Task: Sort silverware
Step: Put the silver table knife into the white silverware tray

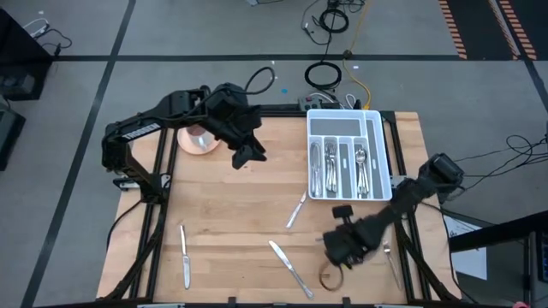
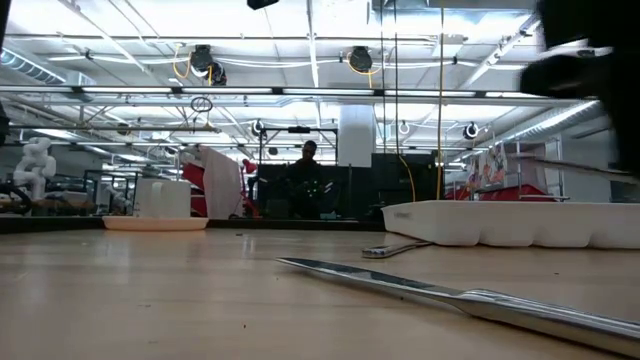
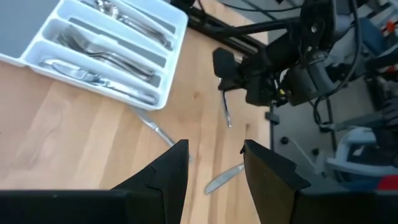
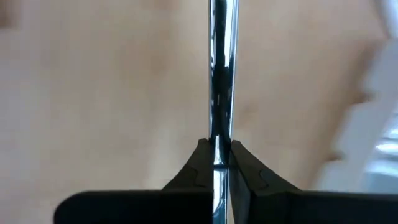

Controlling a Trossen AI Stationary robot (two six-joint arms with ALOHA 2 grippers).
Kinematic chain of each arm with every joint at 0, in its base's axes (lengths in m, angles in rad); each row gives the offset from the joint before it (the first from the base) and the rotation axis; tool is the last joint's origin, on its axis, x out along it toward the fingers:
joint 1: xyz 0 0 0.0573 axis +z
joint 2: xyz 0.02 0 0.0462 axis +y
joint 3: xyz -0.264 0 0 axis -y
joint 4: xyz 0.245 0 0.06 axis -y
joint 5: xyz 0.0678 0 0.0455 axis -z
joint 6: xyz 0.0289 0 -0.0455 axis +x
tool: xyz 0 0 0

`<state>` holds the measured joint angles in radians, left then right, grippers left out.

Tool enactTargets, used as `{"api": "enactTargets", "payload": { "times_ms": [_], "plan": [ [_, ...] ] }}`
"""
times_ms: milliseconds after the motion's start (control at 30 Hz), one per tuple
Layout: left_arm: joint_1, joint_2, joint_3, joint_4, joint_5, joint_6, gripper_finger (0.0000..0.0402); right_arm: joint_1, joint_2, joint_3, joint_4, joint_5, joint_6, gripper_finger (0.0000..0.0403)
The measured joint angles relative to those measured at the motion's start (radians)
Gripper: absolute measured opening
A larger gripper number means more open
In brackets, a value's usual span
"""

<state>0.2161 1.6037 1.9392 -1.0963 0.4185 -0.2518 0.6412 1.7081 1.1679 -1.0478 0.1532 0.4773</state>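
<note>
R gripper (image 4: 215,163) clamps 1 utensil (image 4: 221,74); L gripper (image 3: 214,165) open, empty; next: carry to tray (image 1: 377,128), matching slot.

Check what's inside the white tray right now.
The white tray holds forks, spoons and knives lying lengthwise in its long slots; the cross slot at the far end looks empty. Pieces overlap, so no count.

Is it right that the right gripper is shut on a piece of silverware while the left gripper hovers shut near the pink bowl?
Not quite: the left gripper is open, as the left wrist view shows. The right gripper is indeed shut on a piece of silverware, and the pink bowl is beside the left arm.
</note>
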Motion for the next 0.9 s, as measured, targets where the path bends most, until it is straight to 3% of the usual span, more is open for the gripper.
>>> {"api": "enactTargets", "payload": {
  "times_ms": [433,533,700,900],
  "plan": [
    [0.000,-0.034,0.000,-0.051,-0.064,0.026,0.0158,-0.424,-0.007,0.060,-0.081,0.141,-0.681,0.0000],
    [0.000,-0.051,0.000,-0.061,-0.091,0.030,0.0158,-0.506,-0.038,0.066,-0.093,0.159,-0.899,0.0000],
    [0.000,-0.081,0.000,-0.066,-0.144,0.025,0.0158,-0.633,-0.099,0.066,-0.120,0.278,-1.324,0.0000],
    [0.000,-0.107,0.000,-0.065,-0.223,0.023,0.0158,-0.770,-0.139,0.066,-0.133,0.295,-1.768,0.0000]
  ]
}}
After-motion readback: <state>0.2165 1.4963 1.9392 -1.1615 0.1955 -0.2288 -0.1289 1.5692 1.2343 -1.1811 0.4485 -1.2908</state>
